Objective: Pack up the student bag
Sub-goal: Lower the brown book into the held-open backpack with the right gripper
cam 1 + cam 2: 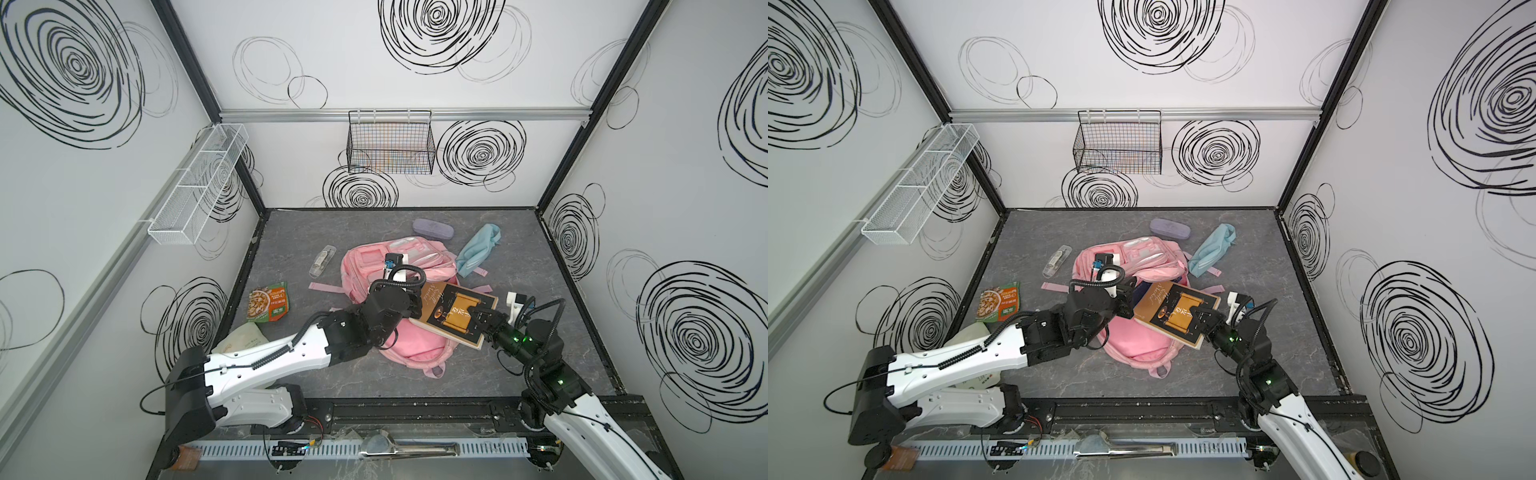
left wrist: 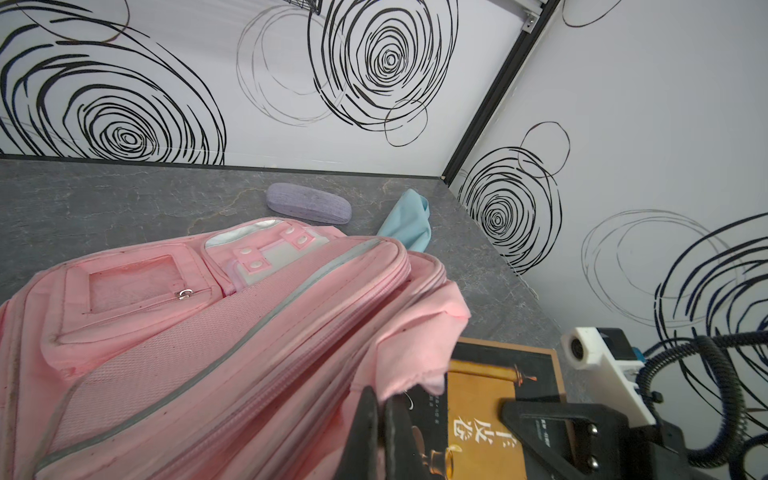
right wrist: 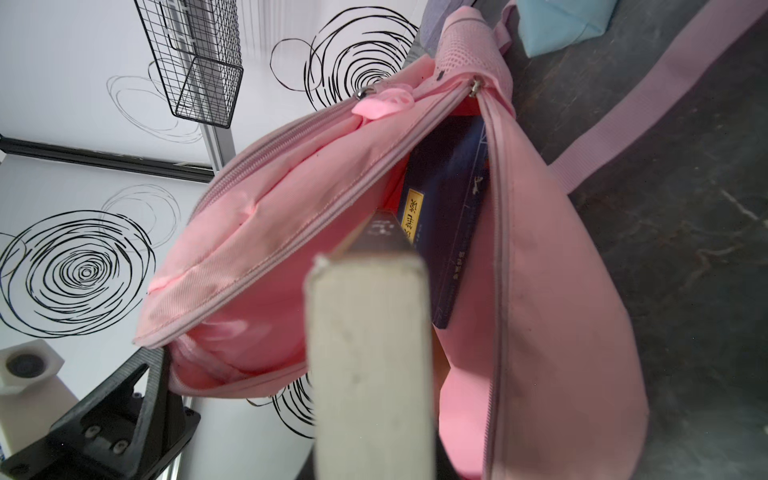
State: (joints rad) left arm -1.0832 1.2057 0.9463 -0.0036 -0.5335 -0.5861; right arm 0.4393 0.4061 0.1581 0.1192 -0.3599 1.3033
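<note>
The left end effector [image 2: 380,411] pinches the student bag [image 1: 365,266] open, the right end effector [image 1: 477,316] pinches the book [image 1: 446,307] — next it likely needs a push toward 10 o'clock, deeper inside.

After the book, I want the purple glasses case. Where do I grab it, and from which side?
Grip the glasses case at its middle, jaws across its narrow width, coming straight down. It lies flat and closed, long with rounded ends that would likely slip, and the student bag crowds its near side.
</note>
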